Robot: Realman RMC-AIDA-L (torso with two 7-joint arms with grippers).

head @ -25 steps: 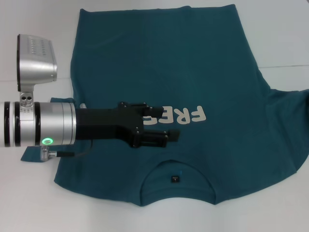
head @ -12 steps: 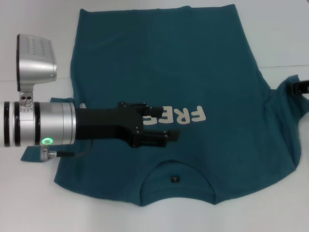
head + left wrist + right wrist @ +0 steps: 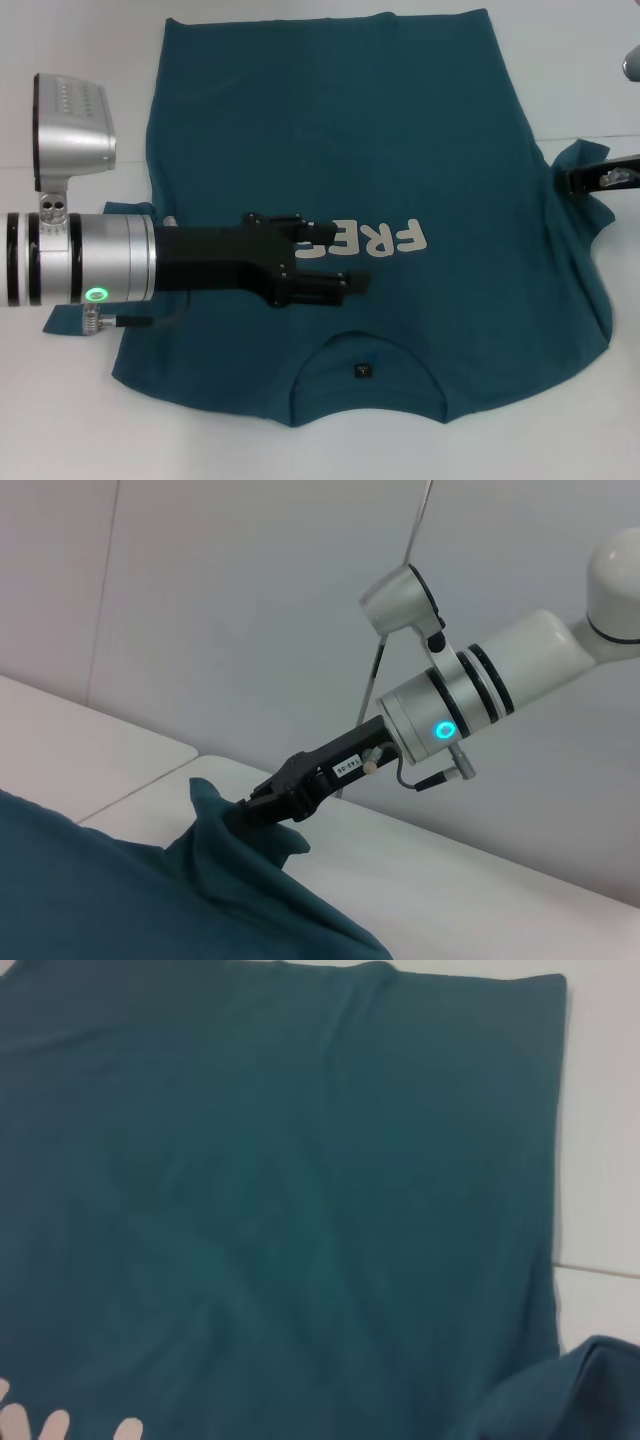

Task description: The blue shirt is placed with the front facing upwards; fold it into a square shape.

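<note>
Surface: white table (image 3: 60, 420) under everything, with a pale panelled wall (image 3: 250, 600) behind it in the left wrist view.
Right gripper: our right gripper (image 3: 572, 181) sits at the right edge of the head view, its fingers pinched on the tip of the shirt's right sleeve (image 3: 580, 160); the left wrist view shows the cloth drawn up into a peak at its fingertips (image 3: 262, 802).
Left gripper: our left gripper (image 3: 345, 258) hangs well above the chest, just beside the last letters of the print; its two fingers are wide apart with nothing between them.
Blue shirt: the blue shirt (image 3: 330, 120) is spread flat, front up, collar (image 3: 365, 370) nearest us and hem farthest, white lettering (image 3: 380, 238) across the middle.
Step in hand: we judge this the first fold, the right sleeve raised off the table to be brought inward.
Next move: it calls for carrying the sleeve over toward the chest and laying it flat without dragging the body, while the left gripper stays clear of the cloth.
Hidden: the left sleeve is mostly behind our left arm, the print's end is covered, and the right arm is cut off by the frame edge.
</note>
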